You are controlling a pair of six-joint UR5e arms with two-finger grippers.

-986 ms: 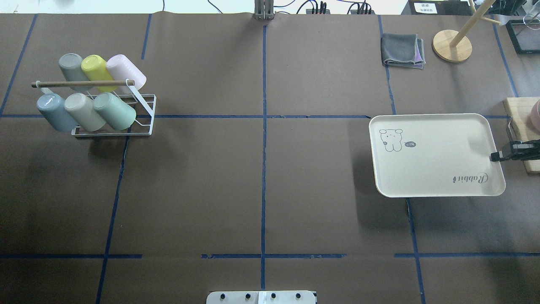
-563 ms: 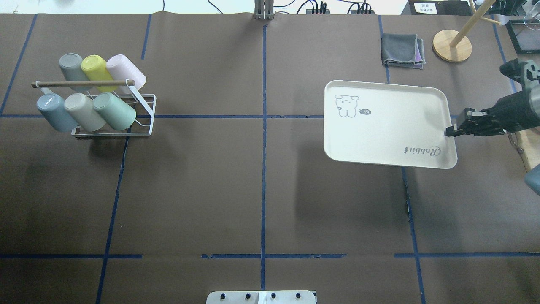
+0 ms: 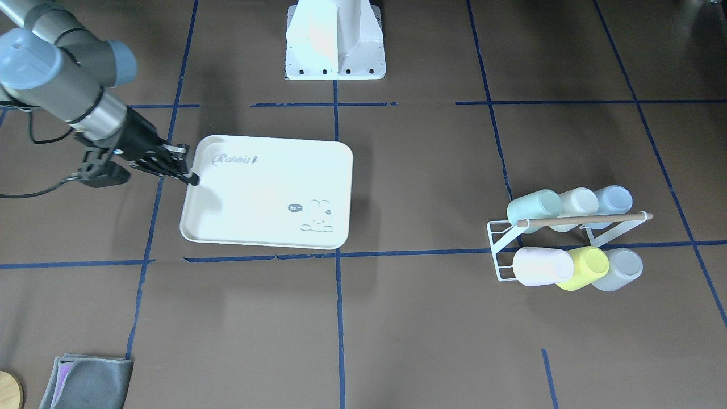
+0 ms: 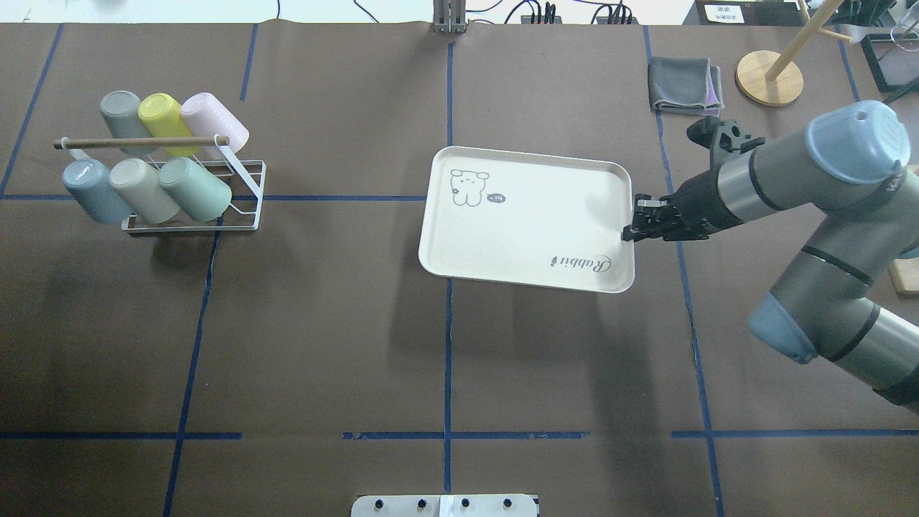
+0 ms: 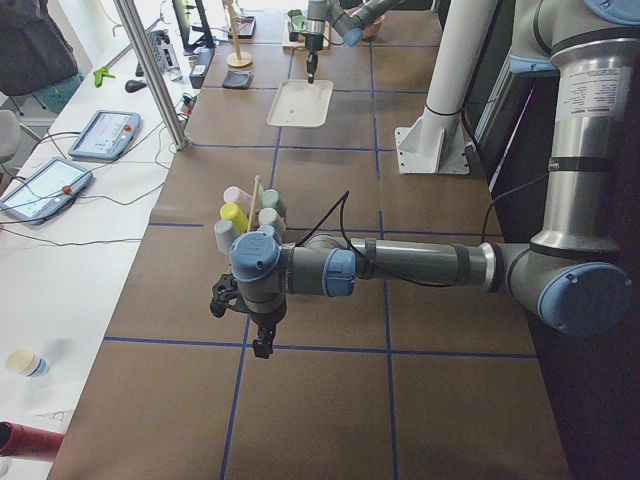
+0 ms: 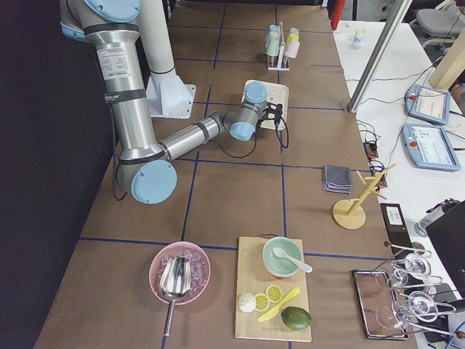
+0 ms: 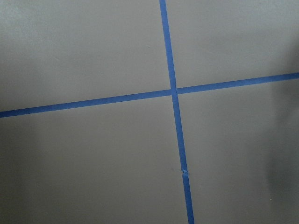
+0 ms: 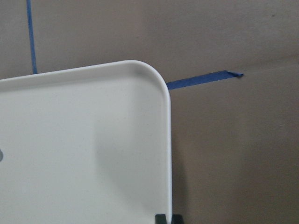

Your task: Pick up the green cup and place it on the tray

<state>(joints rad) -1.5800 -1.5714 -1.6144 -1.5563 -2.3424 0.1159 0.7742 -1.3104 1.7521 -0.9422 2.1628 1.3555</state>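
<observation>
The green cup (image 4: 195,189) lies on its side at the right end of the lower row of a white wire rack (image 4: 246,188) at the far left; it also shows in the front-facing view (image 3: 533,207). The cream tray (image 4: 528,219) with the "Rabbit" script hangs just right of the table's middle line, its shadow offset below it. My right gripper (image 4: 631,231) is shut on the tray's right rim, also in the front-facing view (image 3: 192,178). My left gripper (image 5: 262,344) shows only in the exterior left view, low over bare table near the rack; I cannot tell if it is open.
The rack also holds a yellow cup (image 4: 161,114), a pink cup (image 4: 213,122) and several grey and beige cups. A folded grey cloth (image 4: 686,86) and a wooden stand base (image 4: 769,77) sit at the far right. A cutting board (image 6: 272,320) lies past the right end.
My right arm has carried the tray leftward from the table's right side to just right of the middle line, and swung further into view. The cups and rack have not moved.
</observation>
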